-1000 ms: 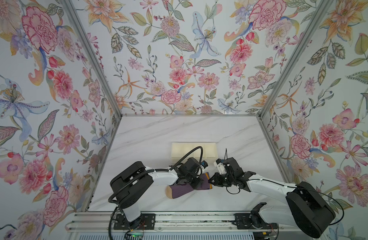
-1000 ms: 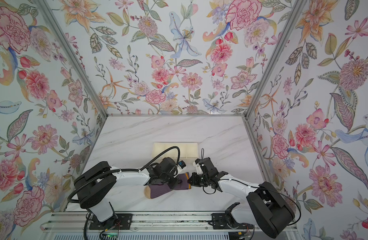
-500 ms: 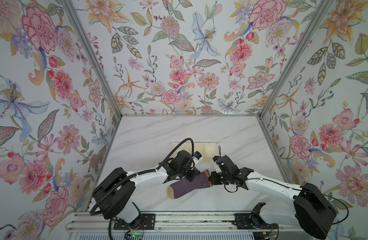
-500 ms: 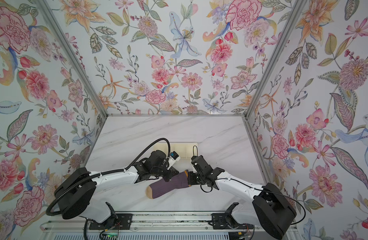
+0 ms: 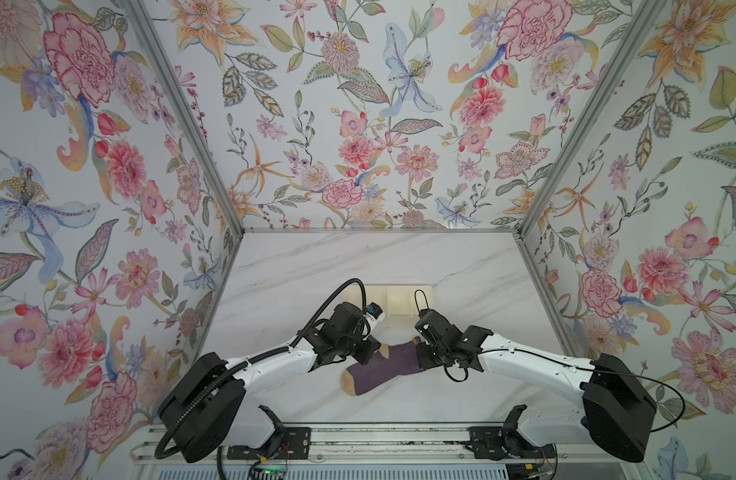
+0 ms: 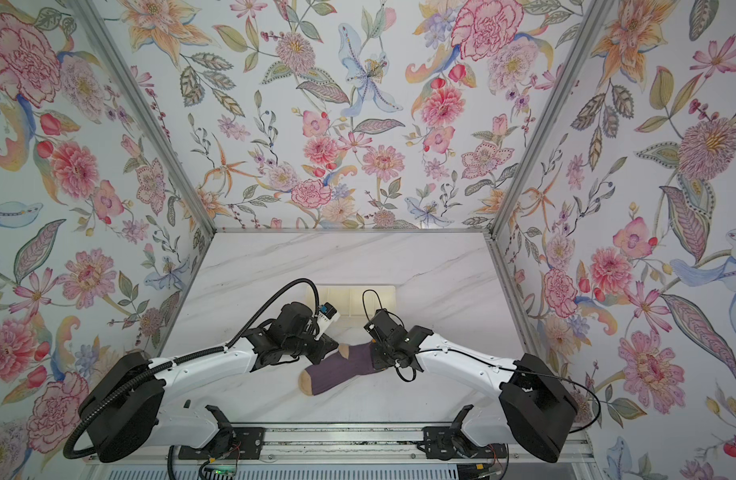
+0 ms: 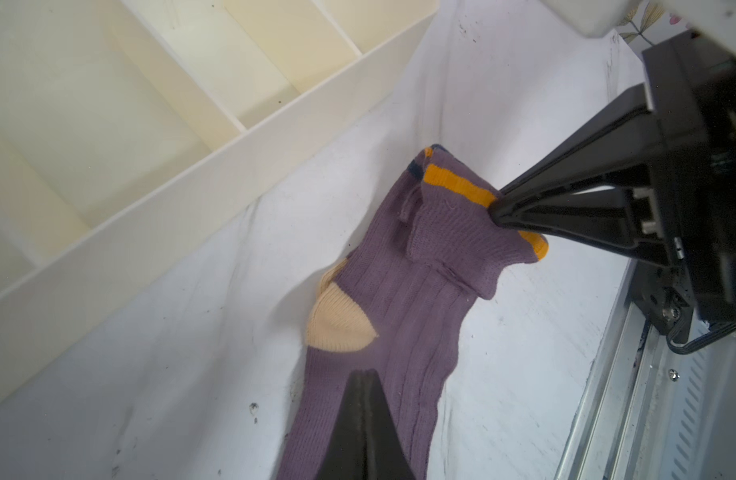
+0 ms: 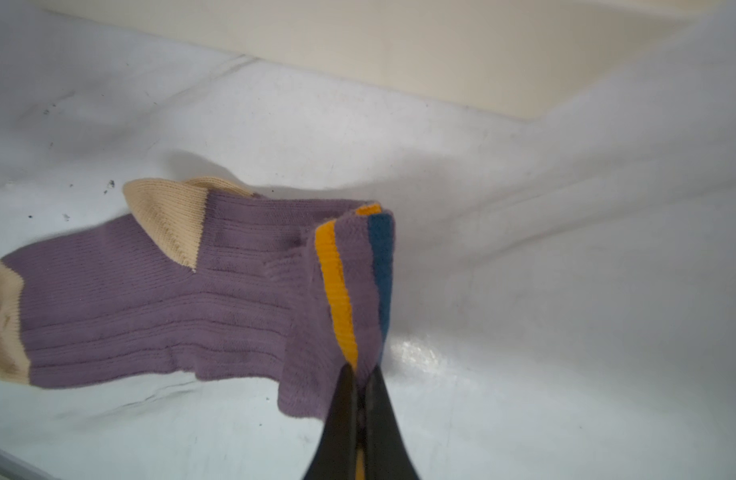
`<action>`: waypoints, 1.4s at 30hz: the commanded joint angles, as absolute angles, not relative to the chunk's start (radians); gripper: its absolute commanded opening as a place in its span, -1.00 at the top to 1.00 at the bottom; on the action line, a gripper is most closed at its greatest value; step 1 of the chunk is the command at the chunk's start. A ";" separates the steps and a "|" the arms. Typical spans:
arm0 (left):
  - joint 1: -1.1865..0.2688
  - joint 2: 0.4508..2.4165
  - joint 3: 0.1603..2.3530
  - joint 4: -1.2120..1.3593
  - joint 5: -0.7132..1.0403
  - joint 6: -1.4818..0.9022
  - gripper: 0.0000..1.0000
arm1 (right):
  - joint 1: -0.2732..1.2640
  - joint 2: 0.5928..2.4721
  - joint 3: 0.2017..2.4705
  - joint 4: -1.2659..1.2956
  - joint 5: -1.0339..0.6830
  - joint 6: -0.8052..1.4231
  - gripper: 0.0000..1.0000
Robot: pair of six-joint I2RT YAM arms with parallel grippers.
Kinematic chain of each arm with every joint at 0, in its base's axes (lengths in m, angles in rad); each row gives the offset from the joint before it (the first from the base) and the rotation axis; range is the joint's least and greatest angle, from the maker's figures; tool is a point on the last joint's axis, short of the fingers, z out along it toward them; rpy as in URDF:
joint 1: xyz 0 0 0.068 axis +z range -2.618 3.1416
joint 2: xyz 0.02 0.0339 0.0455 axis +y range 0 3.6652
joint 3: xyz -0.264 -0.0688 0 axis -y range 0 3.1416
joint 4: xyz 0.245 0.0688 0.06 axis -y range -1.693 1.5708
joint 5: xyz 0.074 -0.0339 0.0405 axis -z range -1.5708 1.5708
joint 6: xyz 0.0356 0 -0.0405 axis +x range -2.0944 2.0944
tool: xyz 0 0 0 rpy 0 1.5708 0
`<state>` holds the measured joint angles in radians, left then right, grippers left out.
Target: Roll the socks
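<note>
The socks are purple ribbed fabric with tan toe and heel, lying stretched on the white table in both top views. The cuff, with its orange and navy stripes, is folded back over the leg. My right gripper is shut on that folded cuff and also shows in the left wrist view. My left gripper is shut, its tips held above the purple fabric just past the tan heel. No fabric shows between them.
A cream divided tray stands just behind the socks and both grippers. The aluminium rail with the arm bases runs along the front edge. Floral walls close in the table on three sides.
Both grippers have moved up, the socks staying nearly in place. The socks still lie stretched out, toe end toward the front left.
</note>
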<state>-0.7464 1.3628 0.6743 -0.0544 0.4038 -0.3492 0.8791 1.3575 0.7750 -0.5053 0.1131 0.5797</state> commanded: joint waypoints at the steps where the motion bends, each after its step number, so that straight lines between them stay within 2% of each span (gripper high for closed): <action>1: -0.726 1.328 0.657 -0.087 0.382 -0.350 0.93 | 0.911 1.403 0.826 -0.606 0.217 0.569 0.93; 12: -0.688 1.249 0.632 -0.104 0.387 -0.346 0.91 | 1.037 1.558 0.977 -0.726 0.371 0.577 0.92; 19: -0.649 1.205 0.603 -0.097 0.392 -0.359 0.90 | 1.106 1.634 1.036 -0.750 0.403 0.589 0.90; 33: -0.624 1.187 0.585 -0.068 0.415 -0.370 0.90 | 1.158 1.703 1.073 -0.713 0.350 0.582 0.88; 42: -0.625 1.194 0.583 -0.065 0.416 -0.371 0.90 | 1.131 1.679 1.024 -0.599 0.237 0.574 0.74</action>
<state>-0.6338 1.1957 0.5957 -0.0746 0.4088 -0.3603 1.1431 1.6871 1.0508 -0.6395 0.2893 0.5789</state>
